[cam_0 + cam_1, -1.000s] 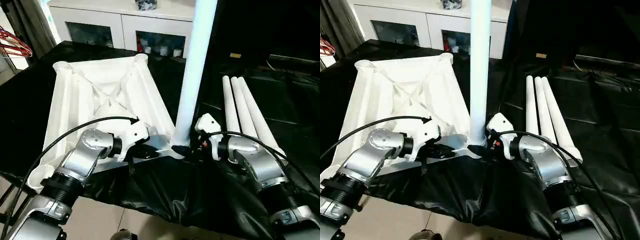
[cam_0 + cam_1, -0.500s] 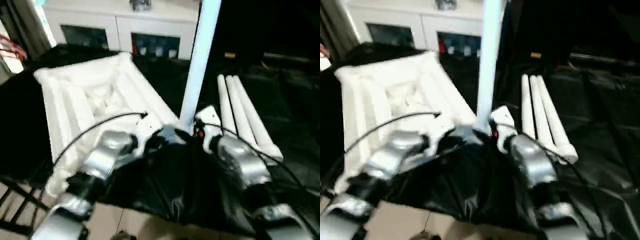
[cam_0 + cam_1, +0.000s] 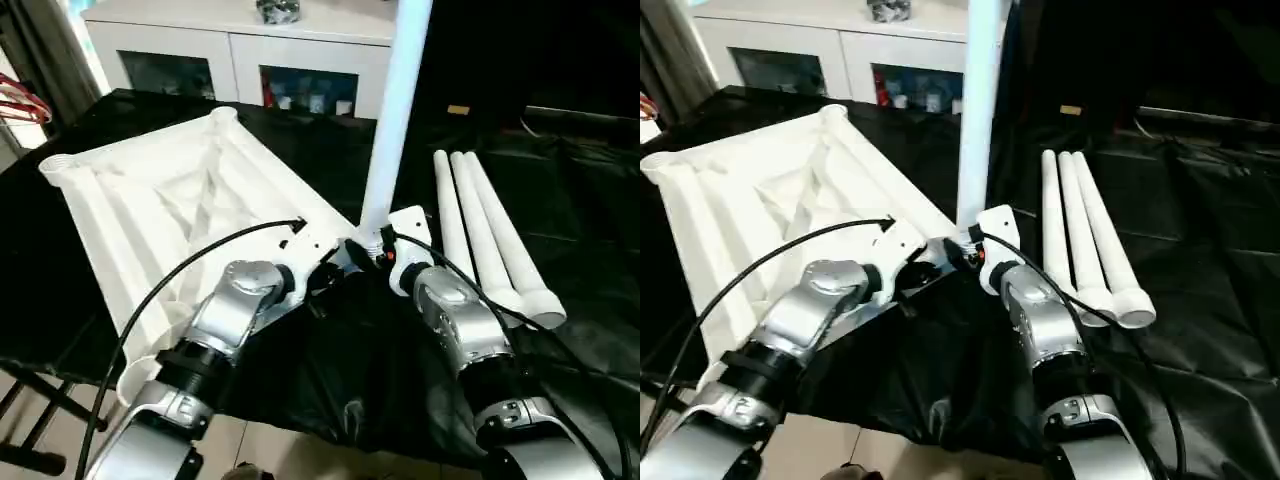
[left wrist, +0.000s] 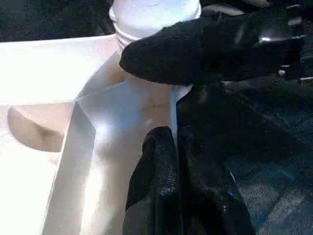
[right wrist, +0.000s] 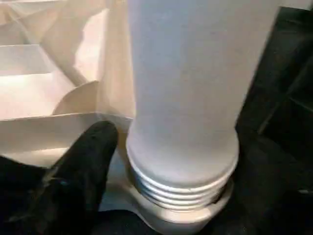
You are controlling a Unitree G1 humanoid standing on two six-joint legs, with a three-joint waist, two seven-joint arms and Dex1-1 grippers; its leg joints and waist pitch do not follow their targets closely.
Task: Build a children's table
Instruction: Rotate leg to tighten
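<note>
White plastic tabletop (image 3: 180, 210) lies ribbed underside up on the black-covered work table (image 3: 560, 230), one long white tubular leg (image 3: 393, 110) standing upright in its near corner socket. Left gripper (image 4: 171, 147), jaws pressed together, pinches the tabletop's thin edge beside that socket. Right gripper (image 5: 161, 161) has its jaws spread around the leg's ribbed base. Three more white legs (image 3: 485, 225) lie side by side to the right.
</note>
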